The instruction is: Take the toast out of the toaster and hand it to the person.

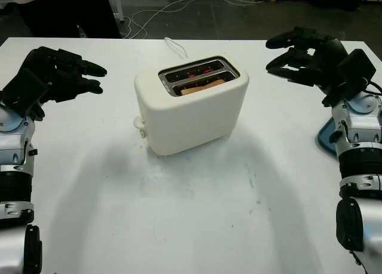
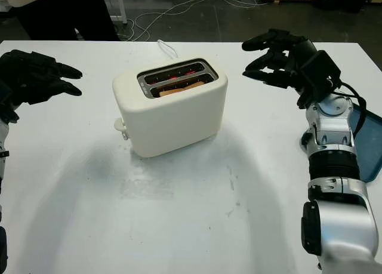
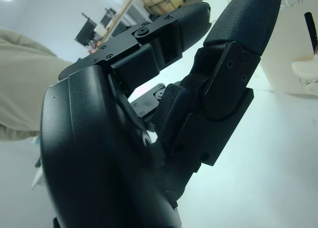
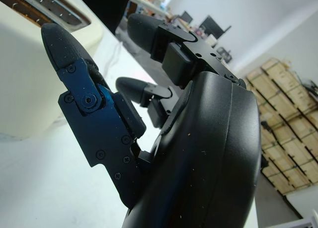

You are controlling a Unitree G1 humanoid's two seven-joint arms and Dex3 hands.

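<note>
My cream-white plastic toaster (image 1: pixel 191 110) has a dark metal top with two slots glowing red inside, and the golden-brown slice of toast (image 1: pixel 203 86) shows tan in the nearer slot. It stands on the plain white table (image 1: pixel 209 214), scuffed with faint grey marks. My left hand (image 1: pixel 57 74) is matte black, and so is my right hand (image 1: pixel 307 56); both forearms are silver-grey with black bands. A blue flat tray edge (image 2: pixel 365 142) peeks out beside my right arm. A white cord (image 1: pixel 175 46) trails behind. The person's dark trousers and pale beige top (image 1: pixel 65 5) show beyond the table.
</note>
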